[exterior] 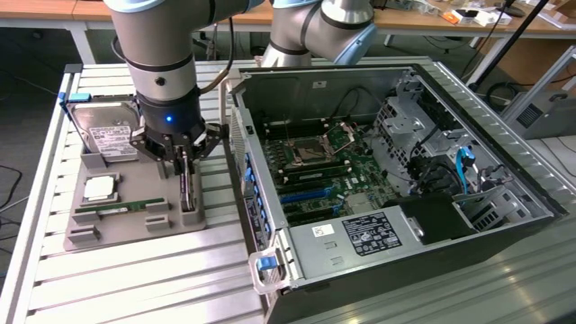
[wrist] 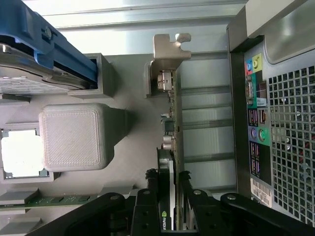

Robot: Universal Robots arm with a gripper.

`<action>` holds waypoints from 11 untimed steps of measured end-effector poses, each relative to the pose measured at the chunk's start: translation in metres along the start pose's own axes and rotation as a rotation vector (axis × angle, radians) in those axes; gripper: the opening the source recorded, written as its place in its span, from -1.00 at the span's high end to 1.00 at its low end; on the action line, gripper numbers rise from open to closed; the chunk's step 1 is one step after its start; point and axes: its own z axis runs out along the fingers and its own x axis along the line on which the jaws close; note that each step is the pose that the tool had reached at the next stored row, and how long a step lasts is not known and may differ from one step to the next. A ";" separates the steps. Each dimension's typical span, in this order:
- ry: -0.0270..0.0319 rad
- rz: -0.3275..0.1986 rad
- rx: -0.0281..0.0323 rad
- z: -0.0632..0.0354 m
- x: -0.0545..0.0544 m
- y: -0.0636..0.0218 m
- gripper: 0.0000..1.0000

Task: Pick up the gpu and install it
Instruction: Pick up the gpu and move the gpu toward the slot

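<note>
Your tool (exterior: 185, 158) (wrist: 168, 174) is down over the gpu (exterior: 186, 189) (wrist: 166, 167), a thin dark expansion card with a silvery metal end bracket. The card stands on its long edge in a slot of the flat grey plastic holder tray (exterior: 126, 233) (wrist: 133, 162), on the tray's side nearest the computer.

In the wrist view you can see the black fingers (wrist: 150, 196) drawn in narrow, one on each face of the card. They look pressed against it, so you have the gpu gripped while it is seated in its slot.

In the exterior view the tray lies on the slatted metal table (exterior: 135, 277) (wrist: 147, 19), to the exterior view's left of the open black tower computer case (exterior: 306, 88) (wrist: 275, 147). The case lies on its side with the motherboard exposed.

Also on the tray are:
- a boxy silver hard drive with a white label (exterior: 104, 135) (wrist: 29, 73), propped at the far end and carrying a blue bracket
- a square silvery processor chip (exterior: 99, 189) (wrist: 19, 155) near the middle
- a slim green memory stick (exterior: 121, 206) (wrist: 49, 200) just beside the chip

All three sit apart from the card and from your tool.
</note>
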 end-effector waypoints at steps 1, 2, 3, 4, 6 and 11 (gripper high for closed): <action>0.0000 0.000 0.0000 0.0000 0.000 0.0000 0.44; 0.0000 0.000 0.0000 0.0000 0.000 0.0000 0.47; 0.0000 0.000 0.0000 0.0000 0.000 0.0000 0.47; -0.0001 0.000 -0.0001 0.0000 0.000 0.0000 0.47; -0.0001 0.000 0.0000 0.0000 0.000 0.0000 0.47; -0.0001 0.000 0.0000 0.0000 0.000 0.0000 0.47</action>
